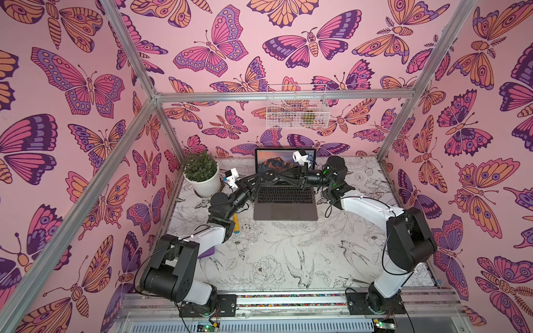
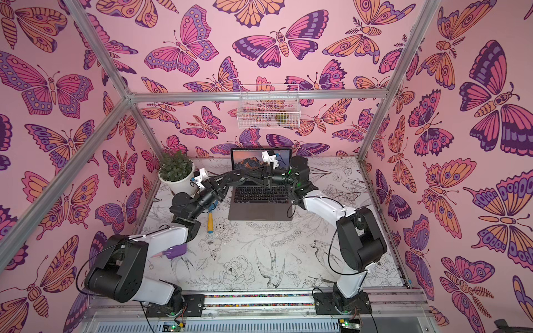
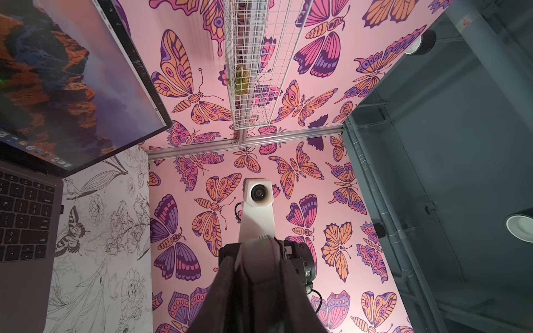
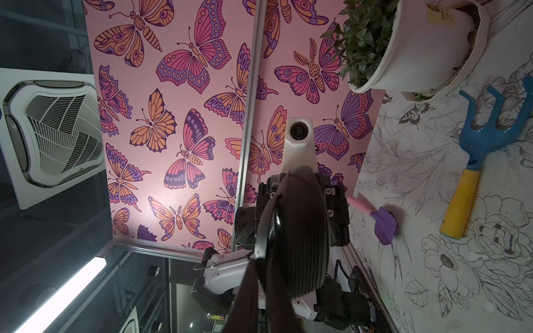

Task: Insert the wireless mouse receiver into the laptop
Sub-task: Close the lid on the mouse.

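Note:
The laptop (image 1: 285, 209) (image 2: 261, 210) stands open at the back of the table, its screen (image 3: 57, 86) showing orange mountains. Both arms meet above its keyboard. My left gripper (image 3: 257, 253) (image 1: 262, 176) is shut on the wireless mouse (image 3: 259, 268), a rounded body wedged between its fingers. The right wrist view shows the same mouse (image 4: 302, 230) as a dark, ribbed oval. My right gripper (image 4: 258, 261) (image 1: 288, 175) has its dark fingers (image 4: 245, 302) almost together, tips at the mouse's edge. The receiver is hidden.
A potted plant (image 1: 200, 173) stands left of the laptop. A blue and yellow rake (image 2: 211, 223) (image 4: 476, 161) and a purple shovel (image 2: 174, 250) lie on the left of the table. A wire basket (image 1: 297, 106) hangs on the back wall.

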